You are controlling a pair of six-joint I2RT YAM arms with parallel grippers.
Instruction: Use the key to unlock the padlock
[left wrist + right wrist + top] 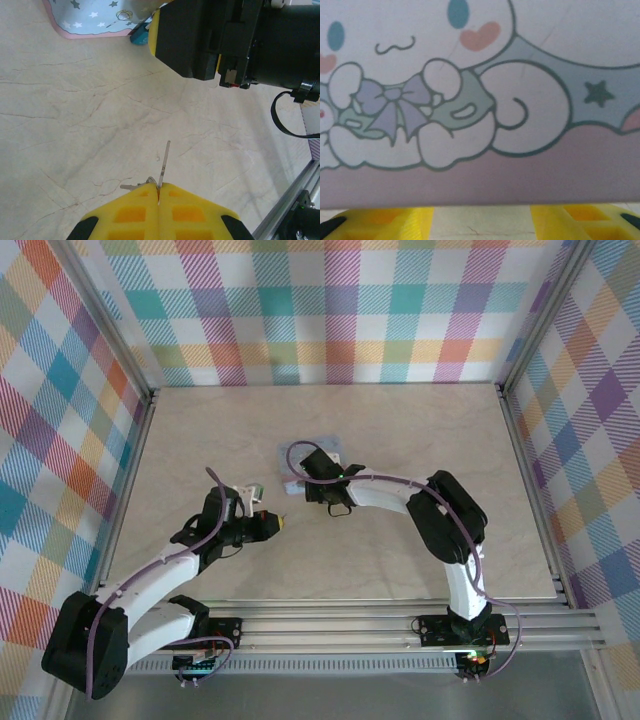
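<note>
On the top external view, the left hand (272,524) hovers low over the counter (420,440), near the right hand (300,480), which sits at the near edge of the pale-blue cartoon tin (322,448).

Left wrist view: the left hand's yellow fingers are pressed together, pinching the key (164,162) at its head. The blade sticks out forward from the fingertips with its long axis roughly along the hand's, leaning slightly right. A small dark-blue bit, likely the padlock (138,34), lies at the tin's corner, well ahead of the key tip and partly hidden by the right hand.

Right wrist view: the right hand's fingers are spread with bare counter between them and the tin lid just ahead.

Step, as I judge it: carrying the key to the padlock. Next, steady the padlock and line the blade up with the keyhole; the keyhole can't be made out.
</note>
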